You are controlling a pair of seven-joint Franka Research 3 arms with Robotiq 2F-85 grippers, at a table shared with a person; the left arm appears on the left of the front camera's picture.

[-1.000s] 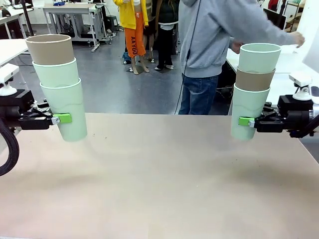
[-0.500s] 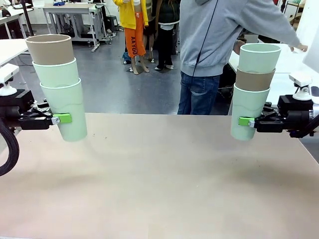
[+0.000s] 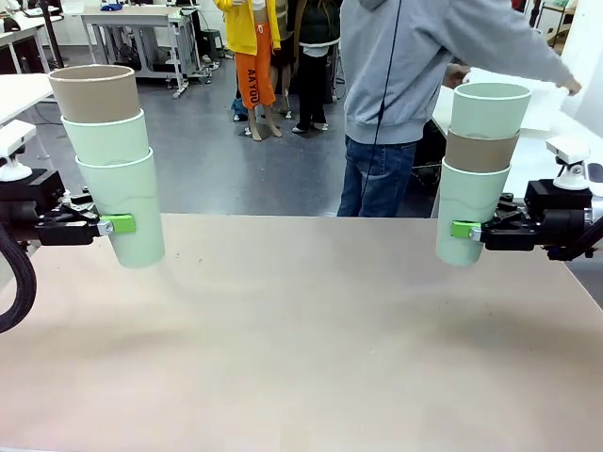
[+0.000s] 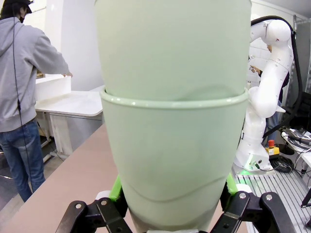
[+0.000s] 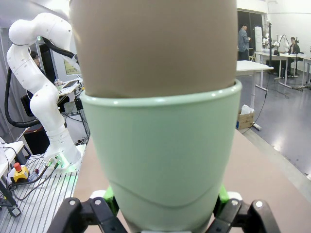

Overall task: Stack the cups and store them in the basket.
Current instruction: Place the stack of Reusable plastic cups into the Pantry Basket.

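My left gripper (image 3: 127, 226) is shut on the lowest cup of a stack of three cups (image 3: 111, 155): two mint green with a tan-brown one on top. It hangs well above the table's left side. In the left wrist view this stack (image 4: 175, 145) stands between my green pads (image 4: 116, 187). My right gripper (image 3: 464, 230) is shut on the bottom cup of a second stack (image 3: 480, 160): mint, brown, mint, held over the table's right side. That stack (image 5: 163, 155) is close up in the right wrist view. A white box like the basket (image 4: 51, 87) sits on a side table.
A person in a grey hoodie (image 3: 405, 66) stands beyond the far edge, one arm stretched to the right with the hand (image 3: 568, 85) over the white side table (image 4: 73, 103). The tan tabletop (image 3: 301, 330) lies between the two stacks.
Both grippers and their stacks have stayed still. The person has shifted slightly and keeps reaching to the right.
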